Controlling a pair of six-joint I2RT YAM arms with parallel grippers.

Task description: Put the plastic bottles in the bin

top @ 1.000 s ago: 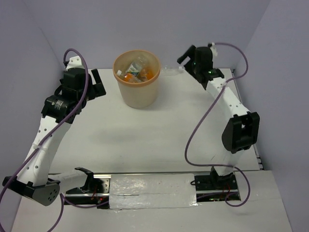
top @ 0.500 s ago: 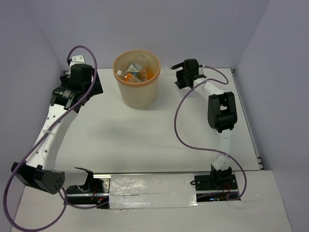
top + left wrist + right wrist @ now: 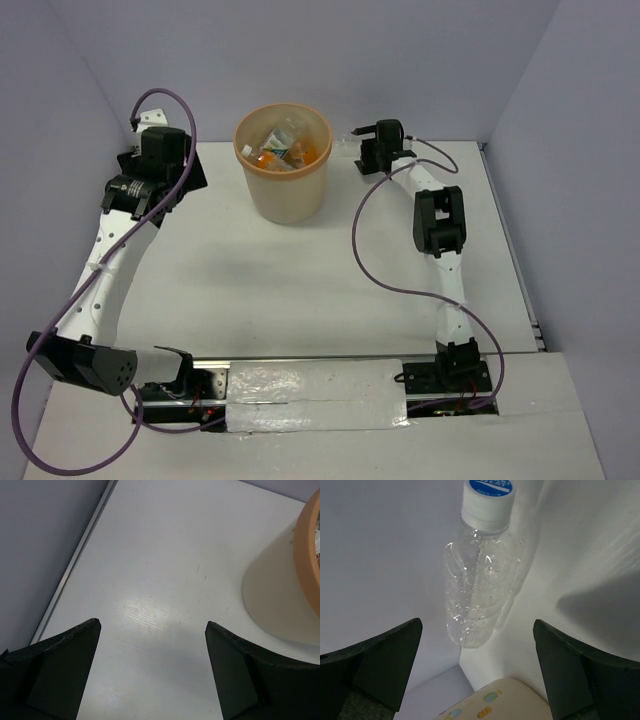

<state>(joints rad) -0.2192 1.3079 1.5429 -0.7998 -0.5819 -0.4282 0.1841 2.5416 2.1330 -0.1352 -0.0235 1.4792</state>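
Left gripper [image 3: 152, 625] hung left of the bin [image 3: 283, 190], jaws spread wide, only bare table [image 3: 300, 290] between them. The bin stood upright, several bottles [image 3: 279, 146] piled inside, orange and clear. Right gripper [image 3: 477, 624] sat right of the bin, jaws likewise spread, gripping nothing. One clear bottle [image 3: 477, 585] with a blue-and-white cap [image 3: 488, 499] lay on the table just beyond its fingertips, outside the bin.

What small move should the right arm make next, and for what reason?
Probably advance the right gripper over the clear bottle and close on it. Its jaws stand open, and the bottle lies on the table in line with the gap, not yet gripped and outside the bin.
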